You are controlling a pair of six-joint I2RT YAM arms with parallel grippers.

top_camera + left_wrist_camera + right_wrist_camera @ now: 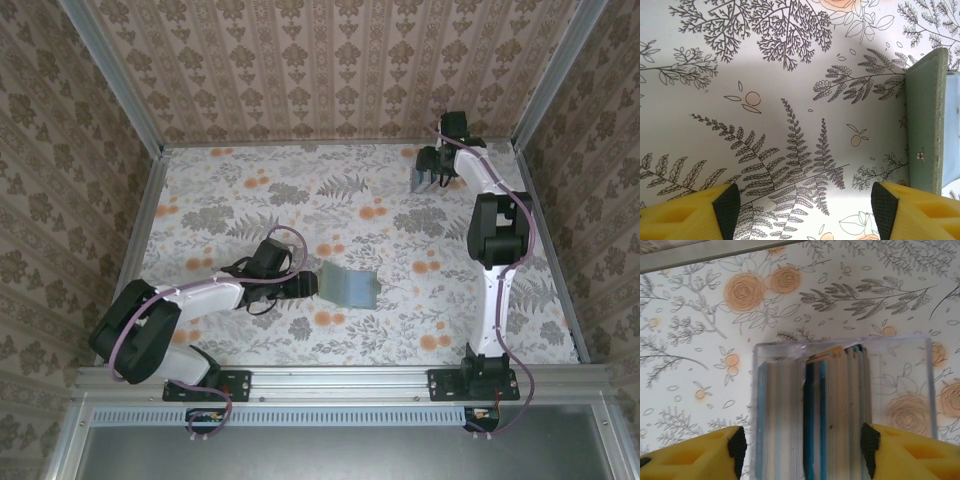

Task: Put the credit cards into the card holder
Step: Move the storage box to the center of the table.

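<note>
An open folding wallet lies on the floral cloth near the table's middle, grey-green outside, pale blue-grey inside. My left gripper (311,285) sits just left of it, low over the cloth. In the left wrist view it (805,210) is open with only cloth between the pads, and the wallet lies at the right edge. The card holder (427,180) stands at the far right corner, a clear rack (900,390) packed with upright cards. My right gripper (438,170) hovers over it, open (802,447), its fingers straddling the card stack; a wide gap shows at the right wall.
A metal rail (715,255) and the wallpapered back wall run close behind the holder. Side rails (545,230) border the cloth on the right and on the left (140,230). The right part of the holder holds no cards.
</note>
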